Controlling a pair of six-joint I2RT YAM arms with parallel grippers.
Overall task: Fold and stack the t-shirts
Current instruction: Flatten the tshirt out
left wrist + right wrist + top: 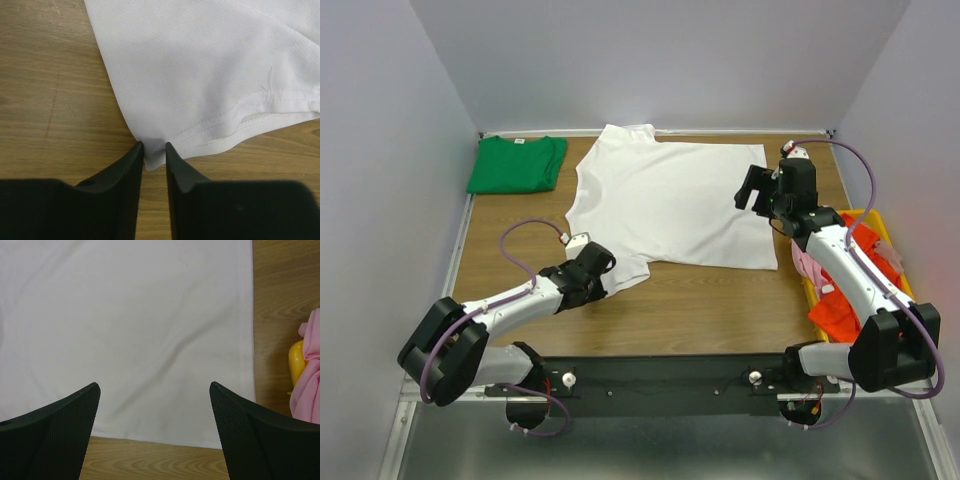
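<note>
On the table (720, 295), one white t-shirt (670, 200) spread, one green t-shirt (517, 165) folded.

Right end effector (154, 388) spread wide over white t-shirt (125, 315); pink t-shirt (307, 380) at right edge.

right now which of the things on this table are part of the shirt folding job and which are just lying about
Part of the job:
white cotton t-shirt, spread flat
green t-shirt, folded at the far left corner
pink shirt and orange-red shirt, heaped at the right

Just there:
yellow plastic bin, holding those two
wooden tabletop
</note>
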